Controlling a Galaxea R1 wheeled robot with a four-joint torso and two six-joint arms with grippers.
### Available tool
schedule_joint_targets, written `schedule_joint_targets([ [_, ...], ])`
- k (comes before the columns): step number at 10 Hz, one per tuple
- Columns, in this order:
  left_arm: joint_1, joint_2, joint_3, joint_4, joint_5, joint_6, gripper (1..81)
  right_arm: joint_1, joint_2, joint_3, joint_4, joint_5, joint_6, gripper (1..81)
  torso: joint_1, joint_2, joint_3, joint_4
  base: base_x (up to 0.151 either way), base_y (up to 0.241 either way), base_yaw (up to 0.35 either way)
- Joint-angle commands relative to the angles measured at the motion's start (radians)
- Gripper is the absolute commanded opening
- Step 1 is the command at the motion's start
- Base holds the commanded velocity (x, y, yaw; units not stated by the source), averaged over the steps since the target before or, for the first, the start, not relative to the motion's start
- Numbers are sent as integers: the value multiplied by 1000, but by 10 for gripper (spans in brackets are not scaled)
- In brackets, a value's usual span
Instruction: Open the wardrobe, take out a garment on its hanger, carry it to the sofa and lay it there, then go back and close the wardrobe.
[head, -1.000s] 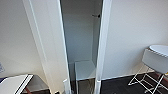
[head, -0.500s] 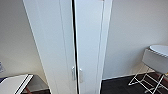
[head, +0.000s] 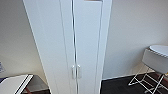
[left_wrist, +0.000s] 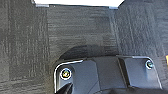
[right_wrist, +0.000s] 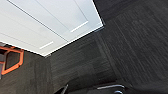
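Showing wardrobe (head: 85, 45) doors shut | open a second ago

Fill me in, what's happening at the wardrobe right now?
The robot faces the wardrobe, whose two doors are shut, handles side by side at the seam. Nothing is touching it. Both wrist views look down at dark carpet, with the wardrobe's white base at the edge. A white chair stands to the right, a white table to the left.

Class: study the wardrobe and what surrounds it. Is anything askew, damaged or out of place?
Nothing stands out. The wardrobe doors sit shut and flush, handles paired at the seam; a white chair stands upright beside it.
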Motion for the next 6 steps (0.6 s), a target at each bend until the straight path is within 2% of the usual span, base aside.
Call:
schedule_joint_targets([
  [1, 50, 76, -81, 150, -87, 2, 811, -131, 151, -230, -108, -4, -11, 811, 0, 0, 0, 0, 0, 0, 0],
  [3, 104, 148, -175, 148, -94, 12, 811, -225, 189, -266, -113, -15, -22, 811, 0, 0, 0, 0, 0, 0, 0],
  [5, 135, 244, -279, 148, -94, 22, 811, -303, 205, -269, -119, -17, -75, 811, -1, 0, 1, 0, 0, 0, 0],
  [6, 138, 281, -310, 147, -86, 22, 811, -325, 214, -270, -119, -18, -83, 811, -1, -1, 1, 0, 0, 0, 0],
])
